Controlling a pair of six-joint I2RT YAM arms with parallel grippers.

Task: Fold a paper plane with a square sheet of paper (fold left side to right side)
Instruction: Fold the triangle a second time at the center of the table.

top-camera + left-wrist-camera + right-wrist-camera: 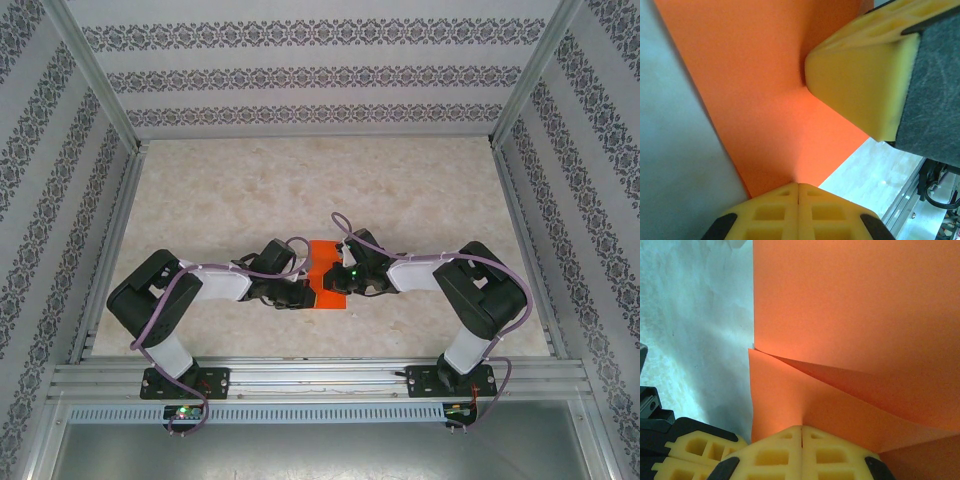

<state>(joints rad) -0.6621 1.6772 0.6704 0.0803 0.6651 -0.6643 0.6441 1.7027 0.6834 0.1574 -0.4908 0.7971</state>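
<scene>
Orange paper (325, 272): my left fingers (775, 212) pinch its corner for the fold; right fingers (772, 455) shut, prob pinning it to counter (300, 190).

Top camera looks down from high behind the near edge over the whole table (300, 190), both wrist cameras point-blank on the same square sheet of paper (326, 282).

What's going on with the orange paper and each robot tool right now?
Thin orange-red square sheet of paper: partly folded, one layer overlapping another, flap edge slightly lifted.
Left yellow-fingered tool: shut, tips against the paper's edge.
Right yellow-fingered tool: shut, tips against the paper.
</scene>
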